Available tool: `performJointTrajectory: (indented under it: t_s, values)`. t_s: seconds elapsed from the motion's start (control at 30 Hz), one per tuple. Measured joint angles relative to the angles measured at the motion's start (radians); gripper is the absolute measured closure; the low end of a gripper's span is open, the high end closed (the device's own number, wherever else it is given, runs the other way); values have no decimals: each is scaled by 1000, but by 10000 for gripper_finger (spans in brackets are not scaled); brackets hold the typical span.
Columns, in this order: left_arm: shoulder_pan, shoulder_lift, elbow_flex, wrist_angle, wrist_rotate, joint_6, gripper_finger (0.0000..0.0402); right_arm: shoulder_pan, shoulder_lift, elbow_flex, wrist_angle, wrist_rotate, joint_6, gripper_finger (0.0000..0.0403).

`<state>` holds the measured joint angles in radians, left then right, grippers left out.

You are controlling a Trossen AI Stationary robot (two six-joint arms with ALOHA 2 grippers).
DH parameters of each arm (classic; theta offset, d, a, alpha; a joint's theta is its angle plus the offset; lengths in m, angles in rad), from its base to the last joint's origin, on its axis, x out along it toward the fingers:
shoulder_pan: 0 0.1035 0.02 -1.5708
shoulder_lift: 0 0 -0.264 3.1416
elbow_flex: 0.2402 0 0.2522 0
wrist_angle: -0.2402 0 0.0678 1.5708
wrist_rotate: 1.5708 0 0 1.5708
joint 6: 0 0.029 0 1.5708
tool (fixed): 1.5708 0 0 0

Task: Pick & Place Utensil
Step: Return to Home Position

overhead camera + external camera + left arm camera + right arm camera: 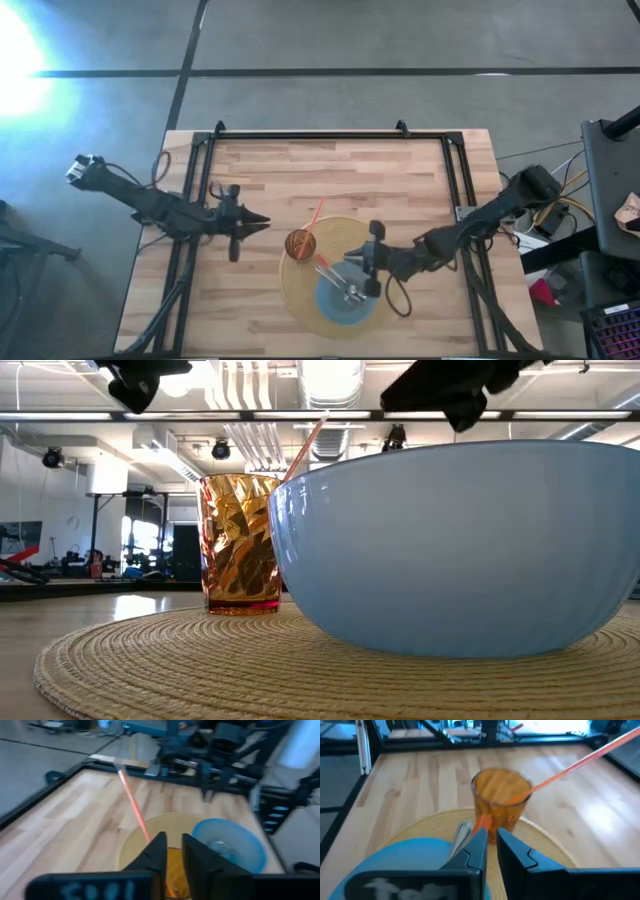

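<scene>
1. The counter (270, 170) is pale butcher-block wood in long strips, bounded by a black rail frame (330, 136) along its far long edge and both short edges.
2. The far half of the wood and the left near corner lie bare. All the things sit together by the long edge at the bottom of the high view, a little right of its middle.
3. There lies a round mat (340, 230) of coiled, ribbed tan fibre, its rim close to that edge.
4. On the mat's left part stands the cup (301, 243), amber, glossy and faceted. The thin orange straw (315, 214) stands in it, leaning toward the far edge.
5. Just beside the cup, nearer the edge, sits the bowl (328, 303), smooth, pale blue and round-walled. The silver fork (348, 290) and the orange spoon (328, 272) lie in it, handles slanting up over the rim on the cup's side.
6. The left gripper (262, 222) hangs over bare wood just left of the mat, apart from the cup. Its fingers (159, 851) are together and hold nothing.
7. The right gripper (350, 258) hangs above the mat, over the bowl's far rim. Its fingers (479, 851) are together and empty, pointing at the cup.
</scene>
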<state>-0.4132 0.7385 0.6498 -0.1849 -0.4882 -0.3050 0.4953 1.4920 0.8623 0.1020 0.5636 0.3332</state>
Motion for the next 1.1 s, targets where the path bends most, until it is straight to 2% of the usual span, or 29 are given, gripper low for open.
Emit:
performJointTrajectory:
  t_s: [0.17, 0.43, 0.73, 0.9, 1.1]
  values:
    - [59, -102, 0, -76, 160, 2, 396, -24, -111, -1, -65, -35, -69, 384]
    - [142, -183, 0, -111, 371, 82, 401, -60, -280, -3, -142, -79, -167, 394]
    - [165, -206, -66, -87, 431, 145, 401, -88, -486, -12, -237, -103, -221, 394]
    - [165, -251, -185, 46, 435, 166, 401, -88, -593, -21, -311, -99, -237, 394]
    - [165, -362, -344, 168, 436, 178, 401, -88, -711, -51, -385, -93, -232, 394]
